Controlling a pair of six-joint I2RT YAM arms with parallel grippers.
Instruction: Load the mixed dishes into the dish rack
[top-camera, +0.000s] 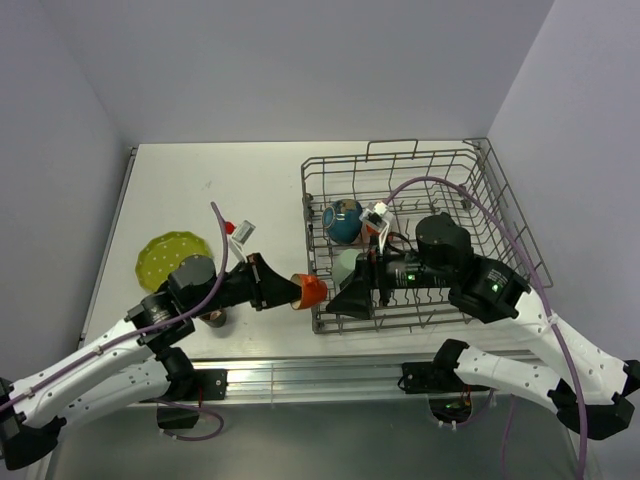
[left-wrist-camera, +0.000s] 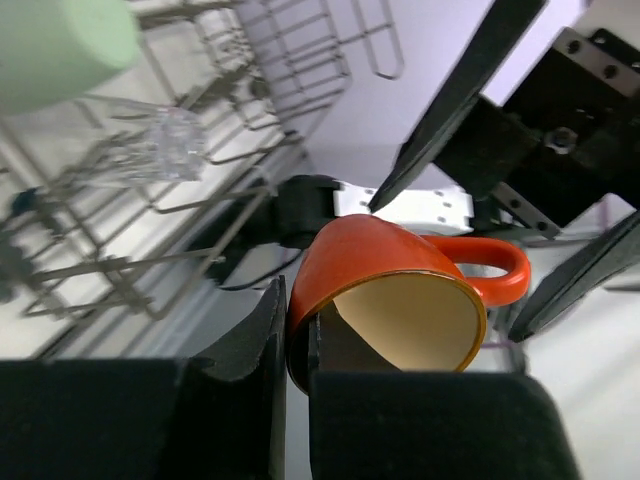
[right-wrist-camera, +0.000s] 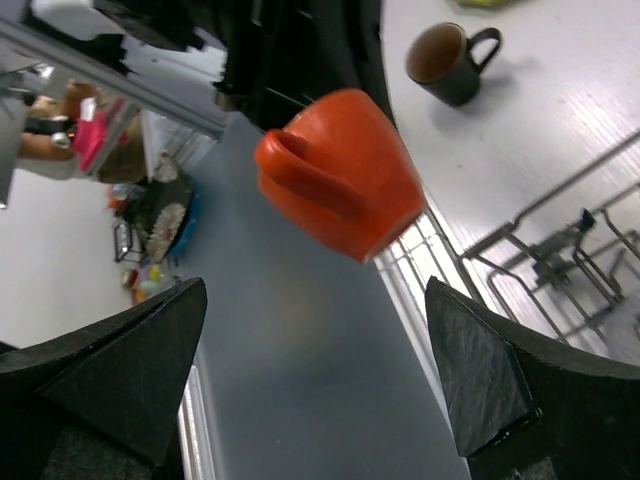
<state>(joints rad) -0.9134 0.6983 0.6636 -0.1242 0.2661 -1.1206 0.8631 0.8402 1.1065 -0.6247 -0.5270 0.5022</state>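
Left wrist: small orange cup (left-wrist-camera: 390, 290) pinched by its rim in left gripper (left-wrist-camera: 297, 335), jaws narrow, at eight o'clock of dish rack (top-camera: 500, 215). Empty right gripper (top-camera: 348, 296) gaping at cup's three o'clock. Likely light, stiff, slick, chippable; best held across body.

The left hand (top-camera: 292, 290) grips the small orange cup (top-camera: 313, 290) at the dish rack's (top-camera: 503, 232) 8 o'clock edge. The right hand (top-camera: 345, 287) gapes at the cup's 3 o'clock.
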